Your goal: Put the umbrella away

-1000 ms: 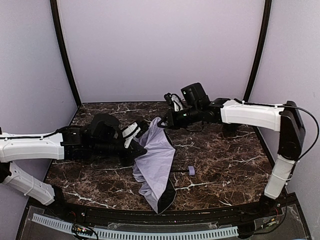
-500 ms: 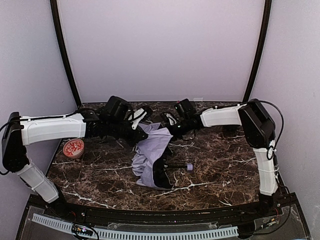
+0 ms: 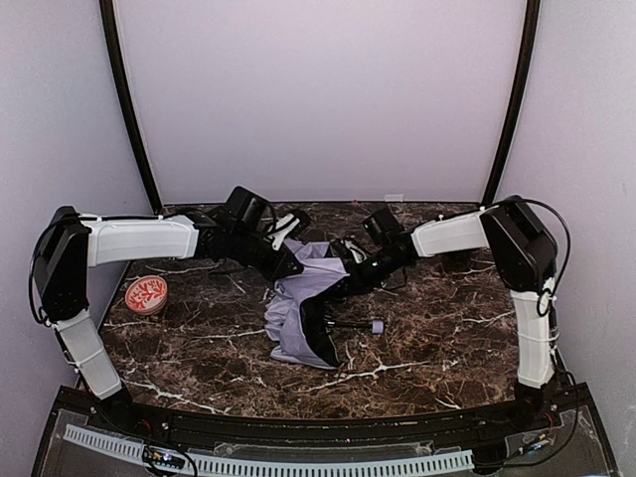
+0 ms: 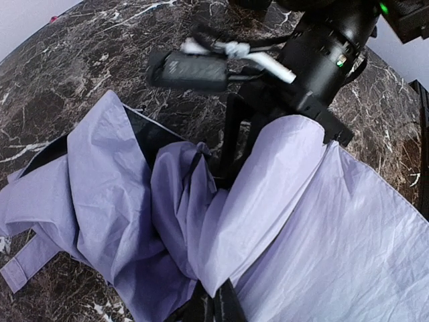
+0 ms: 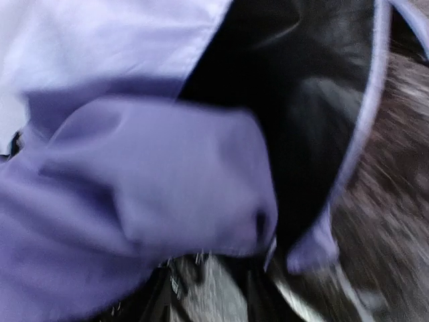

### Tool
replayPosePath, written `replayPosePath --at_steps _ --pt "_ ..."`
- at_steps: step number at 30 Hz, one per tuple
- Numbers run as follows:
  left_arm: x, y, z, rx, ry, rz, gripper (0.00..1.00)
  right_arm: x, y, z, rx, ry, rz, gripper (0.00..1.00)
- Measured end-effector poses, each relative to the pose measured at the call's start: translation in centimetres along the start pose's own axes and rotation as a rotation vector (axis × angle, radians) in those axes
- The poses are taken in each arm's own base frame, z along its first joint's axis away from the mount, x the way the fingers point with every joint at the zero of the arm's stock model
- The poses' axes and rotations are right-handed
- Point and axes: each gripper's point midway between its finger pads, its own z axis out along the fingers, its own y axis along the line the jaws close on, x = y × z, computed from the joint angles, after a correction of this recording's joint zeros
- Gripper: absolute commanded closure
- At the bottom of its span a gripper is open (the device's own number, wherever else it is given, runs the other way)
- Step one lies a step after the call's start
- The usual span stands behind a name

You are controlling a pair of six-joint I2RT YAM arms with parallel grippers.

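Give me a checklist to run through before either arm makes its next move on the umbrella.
1. Hold of the left gripper on the umbrella: ok, shut on a pinched fold of fabric.
2. Hold of the right gripper: cannot tell; its wrist view is blurred and filled with fabric.
3. Canopy gathered: not ok, it lies loose and crumpled on the table, black lining showing.
4. The handle knob free: ok, right of the fabric, apart from both grippers.
5. The round red-and-white object out of the way: ok, far left, apart from the umbrella.
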Motion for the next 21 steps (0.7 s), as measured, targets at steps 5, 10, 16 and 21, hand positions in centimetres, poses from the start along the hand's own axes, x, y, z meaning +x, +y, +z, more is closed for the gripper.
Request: replayPosePath --at_steps 5,10,16,21 --pt "0.5 0.0 0.2 0.002 0.003 -0.010 1.00 0.2 0.9 -7.0 0.062 -0.098 -0.025 0.42" --pt "0.5 -0.2 0.2 0.015 0.002 -0.016 1.00 3.2 3.5 -10.8 0.117 -0.193 -0.146 0.39" --pt "0.5 -0.5 0.2 0.028 0.001 -0.010 1.00 8.0 6.1 -8.5 0.207 -0.226 -0.610 0.35" --pt "0.1 -0.5 0.3 0.032 -0.004 0.004 1.00 10.6 4.9 -5.2 0.292 -0.166 -0.986 0.38"
